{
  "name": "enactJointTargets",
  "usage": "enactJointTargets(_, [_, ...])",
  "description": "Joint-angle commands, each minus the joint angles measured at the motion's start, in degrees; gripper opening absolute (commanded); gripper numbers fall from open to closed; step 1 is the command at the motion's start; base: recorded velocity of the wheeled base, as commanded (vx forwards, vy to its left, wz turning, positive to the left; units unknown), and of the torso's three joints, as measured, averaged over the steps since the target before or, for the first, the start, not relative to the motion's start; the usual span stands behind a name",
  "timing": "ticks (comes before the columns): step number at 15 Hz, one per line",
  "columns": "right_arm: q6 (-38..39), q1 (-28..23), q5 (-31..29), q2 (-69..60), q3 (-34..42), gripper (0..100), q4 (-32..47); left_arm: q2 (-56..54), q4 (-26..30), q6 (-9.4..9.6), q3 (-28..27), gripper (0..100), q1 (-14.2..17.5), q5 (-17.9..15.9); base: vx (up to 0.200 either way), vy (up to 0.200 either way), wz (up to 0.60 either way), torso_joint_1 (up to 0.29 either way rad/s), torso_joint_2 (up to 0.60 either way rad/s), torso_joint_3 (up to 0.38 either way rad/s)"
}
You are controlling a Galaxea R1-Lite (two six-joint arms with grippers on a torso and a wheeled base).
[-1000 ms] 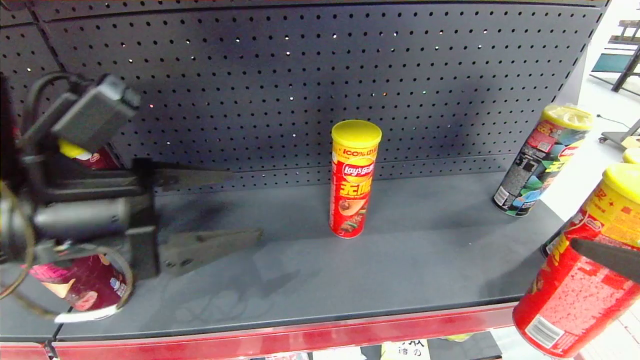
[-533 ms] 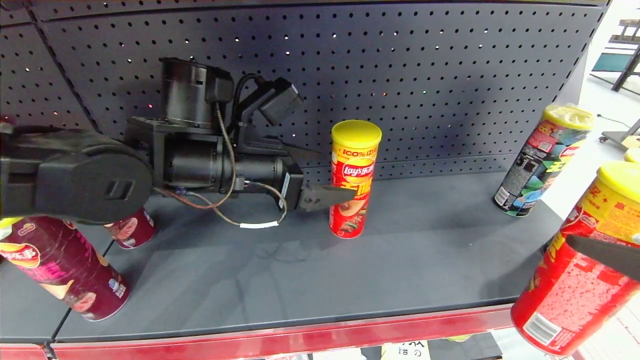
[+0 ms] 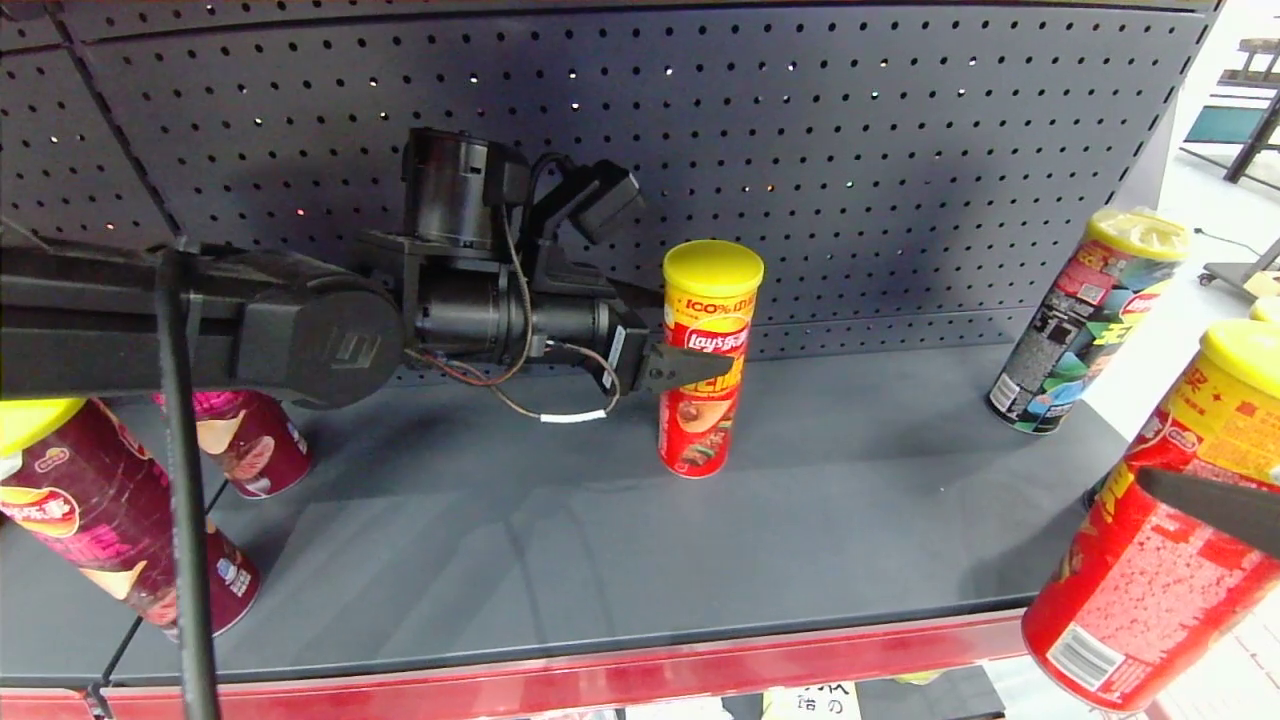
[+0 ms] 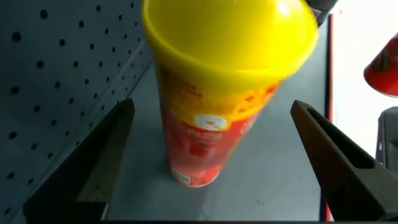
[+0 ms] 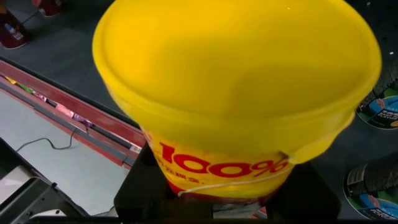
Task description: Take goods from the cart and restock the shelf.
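A red chips can with a yellow lid point(image 3: 705, 360) stands upright mid-shelf near the pegboard. My left gripper point(image 3: 712, 348) reaches in from the left and is open, one finger in front of the can and one behind it. The left wrist view shows that can point(image 4: 214, 106) between the two fingers point(image 4: 99, 168) with a gap on each side. At the lower right, off the shelf's front corner, my right gripper point(image 3: 1165, 500) is shut on a second red can point(image 3: 1150, 570), which is tilted. Its yellow lid point(image 5: 236, 81) is close to the right wrist camera.
Two maroon cans point(image 3: 110, 510) point(image 3: 250, 440) stand at the shelf's left end. A black-and-green can point(image 3: 1085, 320) stands at the right end, with another yellow lid point(image 3: 1265, 312) beyond it. The grey shelf point(image 3: 560, 560) has a red front lip point(image 3: 600, 675) and a pegboard back point(image 3: 800, 120).
My left arm has swung right along the shelf, from beside the maroon cans to the middle red can, and its fingers now straddle it. The right gripper's can has barely moved.
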Motion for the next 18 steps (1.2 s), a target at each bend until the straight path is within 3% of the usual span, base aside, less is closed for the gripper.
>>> enactJointTargets(1, [-0.03,0.0,0.01,-0.2,-0.02,0,0.0,0.95,-0.01,-0.01,-1.04,100,-0.19,0.13,0.0,0.0,0.0,0.0,0.0,0.0])
enactJointTargets(11, [0.05,-0.17,0.01,-0.2,-0.02,0,0.0,5.61,-0.19,0.08,-6.05,100,-2.12,2.77,0.0,0.0,0.0,0.0,0.0,0.0])
enactJointTargets(12, [0.05,-0.17,0.01,-0.2,-0.02,0,0.0,6.31,-0.54,0.08,-6.31,0,-2.12,2.68,0.0,0.0,0.0,0.0,0.0,0.0])
enactJointTargets(16, [1.11,-0.17,0.01,-0.2,-0.02,0,0.0,5.43,-0.19,-0.1,-5.08,0,-3.09,2.5,0.0,0.0,0.0,0.0,0.0,0.0])
enactJointTargets(18, [1.11,-0.17,0.01,-0.2,-0.02,0,0.0,1.65,2.01,-0.62,-2.45,0,-3.18,0.39,0.0,0.0,0.0,0.0,0.0,0.0])
